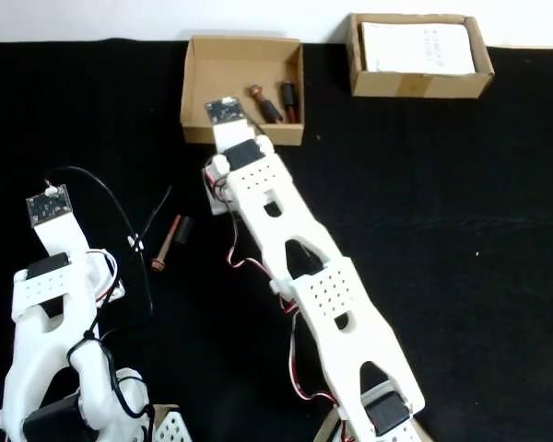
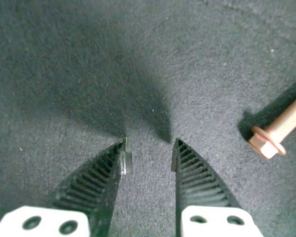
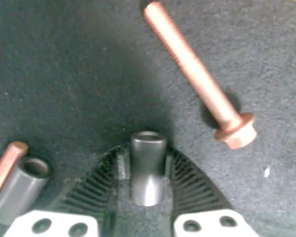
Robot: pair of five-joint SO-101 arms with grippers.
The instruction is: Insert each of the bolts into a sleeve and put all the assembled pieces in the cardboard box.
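Observation:
My right gripper point(image 3: 147, 150) is shut on a dark metal sleeve point(image 3: 148, 170), held upright just above the black mat. A loose copper bolt point(image 3: 195, 74) lies on the mat beyond it. Off to one side a second sleeve point(image 3: 22, 190) lies with a bolt tip point(image 3: 10, 158) beside it. My left gripper point(image 2: 149, 145) stands open over bare mat, and a bolt head point(image 2: 266, 144) lies to its side. In the high view a bolt point(image 1: 166, 244) and sleeve point(image 1: 182, 228) lie between the arms. The cardboard box point(image 1: 203, 74) holds two assembled pieces point(image 1: 276, 101).
A second cardboard box point(image 1: 415, 83) with white paper inside stands at the back right. The right arm point(image 1: 286, 230) stretches from the front edge to the near wall of the first box. A black cable point(image 1: 120, 212) loops by the left arm point(image 1: 51, 276).

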